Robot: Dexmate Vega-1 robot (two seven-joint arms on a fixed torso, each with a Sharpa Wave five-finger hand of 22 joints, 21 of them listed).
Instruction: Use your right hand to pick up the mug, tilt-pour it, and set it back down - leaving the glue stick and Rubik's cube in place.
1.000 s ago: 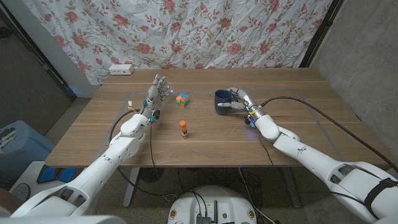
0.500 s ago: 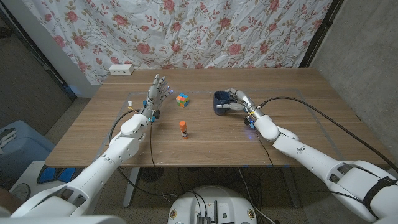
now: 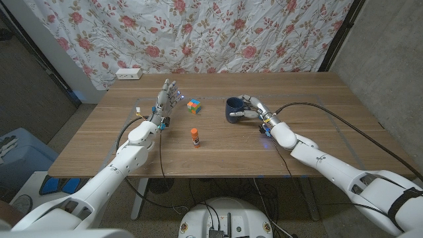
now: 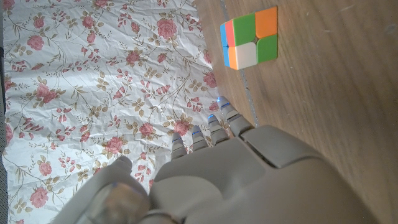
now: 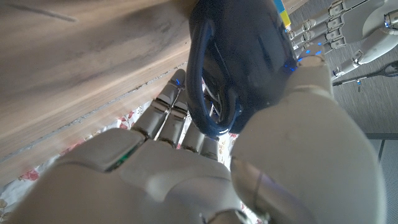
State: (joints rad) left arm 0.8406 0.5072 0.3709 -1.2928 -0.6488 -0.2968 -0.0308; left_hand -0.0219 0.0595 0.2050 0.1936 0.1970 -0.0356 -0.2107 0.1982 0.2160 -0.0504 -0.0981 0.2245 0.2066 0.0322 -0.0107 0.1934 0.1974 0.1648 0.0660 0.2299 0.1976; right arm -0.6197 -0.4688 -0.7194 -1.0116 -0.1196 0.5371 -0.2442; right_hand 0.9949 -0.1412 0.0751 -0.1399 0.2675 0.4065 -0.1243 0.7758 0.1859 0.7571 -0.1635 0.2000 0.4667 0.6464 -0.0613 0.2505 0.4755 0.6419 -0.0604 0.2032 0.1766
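Observation:
A dark blue mug (image 3: 232,108) stands at the table's far right of centre, and my right hand (image 3: 252,110) grips it from its right side. In the right wrist view my fingers (image 5: 176,118) pass behind the mug's handle (image 5: 205,93) while the thumb presses on the mug (image 5: 249,50). Whether its base touches the table I cannot tell. The Rubik's cube (image 3: 193,105) (image 4: 249,38) lies left of the mug. An orange-capped glue stick (image 3: 195,137) stands upright nearer to me. My left hand (image 3: 165,99) (image 4: 236,180) stands upright left of the cube, fingers apart, holding nothing.
A white power strip (image 3: 129,74) lies at the table's far left corner. A black cable (image 3: 330,116) runs across the right side of the table. A floral curtain hangs behind, and a blue bin (image 3: 16,155) stands on the floor to the left.
My right hand and the mug have shifted slightly to the left. The left hand, cube and glue stick have stayed where they were.

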